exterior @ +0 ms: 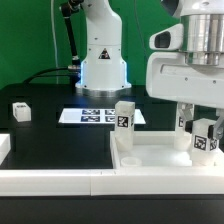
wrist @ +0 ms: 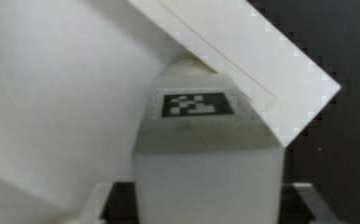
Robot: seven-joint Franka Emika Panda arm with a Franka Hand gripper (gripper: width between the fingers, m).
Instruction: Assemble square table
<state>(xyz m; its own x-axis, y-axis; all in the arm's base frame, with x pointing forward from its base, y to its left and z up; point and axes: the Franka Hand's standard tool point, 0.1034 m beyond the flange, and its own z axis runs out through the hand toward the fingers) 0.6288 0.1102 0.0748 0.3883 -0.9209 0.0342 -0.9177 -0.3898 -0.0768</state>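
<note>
**A:** Where is the leg (wrist: 198, 150) found, and how is it set against the gripper (exterior: 203, 127)?

**B:** In the exterior view it is seen at 3 o'clock, stood on the top (exterior: 160, 158) near the rim. It is straddled by the jaws, with one finger at each flank. Its long axis is upright, in line with the fingers. In the wrist view its tagged face is shown centred between them.

**A:** Are the jaws clenched on it?

**B:** They are. The fingers are seen pressed against the flanks.

**A:** What is the coming move judged to turn on?

**B:** A firm hold is needed first. After that a twist about the long axis would be favoured, so that the leg is screwed into the top.

**A:** What room is left?

**B:** A second leg (exterior: 123, 117) is stood at 9 o'clock from the gripper, well apart. A third leg (exterior: 20, 110) is seen farther toward 9 o'clock on the black table. The marker board (exterior: 95, 116) is found at 10 o'clock and the rails (exterior: 50, 183) at 8 o'clock. Above the gripper, nothing is seen in the way.
</note>
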